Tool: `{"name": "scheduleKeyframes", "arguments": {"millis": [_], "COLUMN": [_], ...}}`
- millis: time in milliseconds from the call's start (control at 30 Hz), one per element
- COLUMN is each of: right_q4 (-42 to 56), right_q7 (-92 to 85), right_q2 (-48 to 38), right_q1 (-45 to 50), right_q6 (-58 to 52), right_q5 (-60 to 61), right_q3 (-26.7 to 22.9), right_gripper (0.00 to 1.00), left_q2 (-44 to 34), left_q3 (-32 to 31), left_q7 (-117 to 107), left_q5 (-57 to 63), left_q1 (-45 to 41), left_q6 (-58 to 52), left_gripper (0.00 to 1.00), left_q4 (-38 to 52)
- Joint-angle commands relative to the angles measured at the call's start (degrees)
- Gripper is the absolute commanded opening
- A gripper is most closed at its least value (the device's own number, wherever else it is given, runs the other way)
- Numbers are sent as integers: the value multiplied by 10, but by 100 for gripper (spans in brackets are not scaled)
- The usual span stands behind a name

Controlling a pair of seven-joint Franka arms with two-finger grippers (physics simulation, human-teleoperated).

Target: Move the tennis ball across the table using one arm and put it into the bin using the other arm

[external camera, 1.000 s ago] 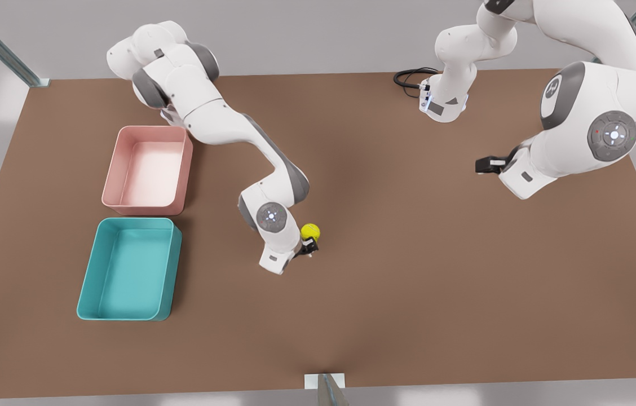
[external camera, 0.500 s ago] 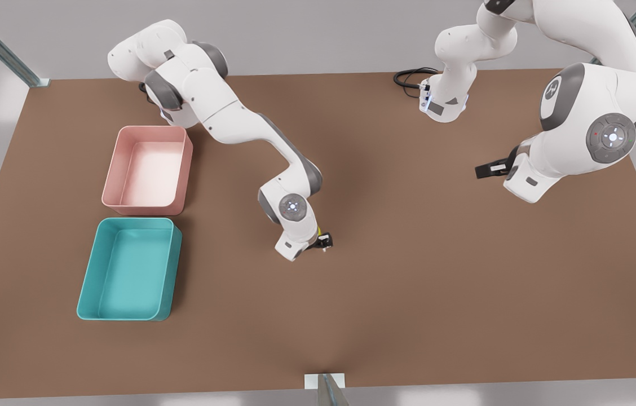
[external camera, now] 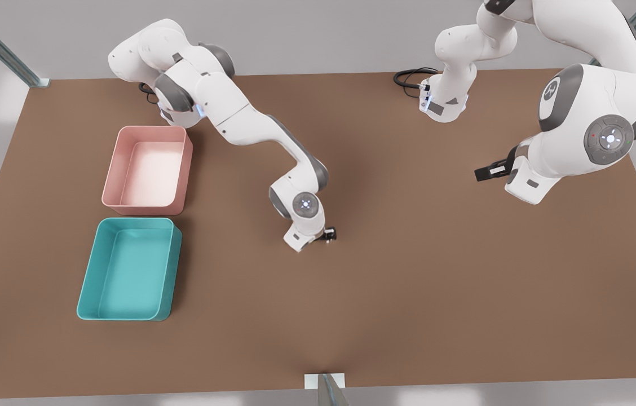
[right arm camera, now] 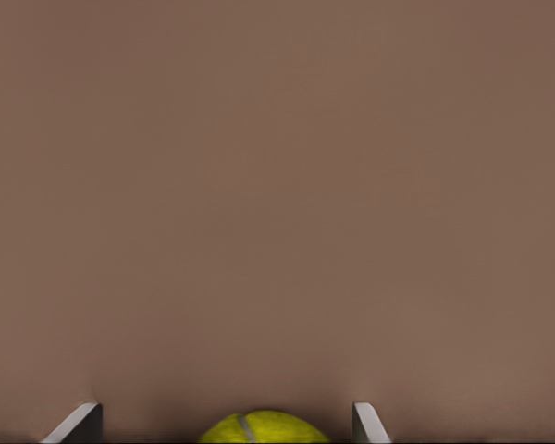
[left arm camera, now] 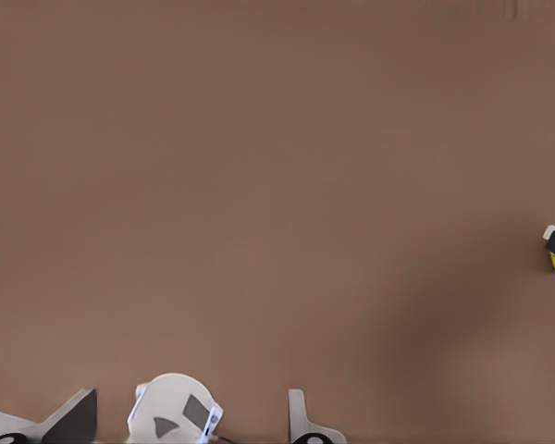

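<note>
1. Brown matte desk [external camera: 408,270], wide and bare across the middle.
2. My right gripper [external camera: 329,234] is down low at mid-desk, on the arm that reaches in from the front view's far left corner.
3. In the right wrist view my fingers [right arm camera: 81,425] are spread wide, with the tennis ball [right arm camera: 264,428] sitting between them on the desk. There is a gap on either side, so I have no hold on it.
4. In the left wrist view a yellow sliver of the ball shows far off, just under the black of that right gripper.
5. In the front view the ball is hidden beneath my right wrist.
6. My left gripper [external camera: 484,172] hangs above the desk on the front view's right, well apart from the ball. Its fingers [left arm camera: 74,421] are parted and nothing is in them. This arm waits.
7. The pink bin [external camera: 112,169] and the teal bin [external camera: 88,270] sit side by side on the front view's left. The teal one is nearer the camera. Both are well apart from the ball.
</note>
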Motion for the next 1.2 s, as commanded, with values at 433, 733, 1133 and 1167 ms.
{"name": "scheduleKeyframes", "arguments": {"millis": [433, 733, 1133, 1167], "right_q4": [-38, -48, -45, -43], "right_q7": [52, 52, -186, -256], "right_q2": [-21, -21, -108, -116], "right_q1": [3, 4, -115, -146], "right_q6": [0, 7, -87, -112], "right_q5": [1, 1, 4, 1], "right_q3": [1, 2, -1, -8], "right_gripper": [100, 87, 70, 70], "left_q2": [-4, -4, -4, -4], "left_q3": [-1, -1, -1, -1], "left_q7": [-39, -39, -39, -39], "left_q5": [1, 1, 1, 1], "left_q1": [-2, -2, -2, -2], "left_q6": [2, 3, 1, 1], "left_gripper": [100, 100, 100, 100], "left_q4": [-19, -19, -19, -19]}}
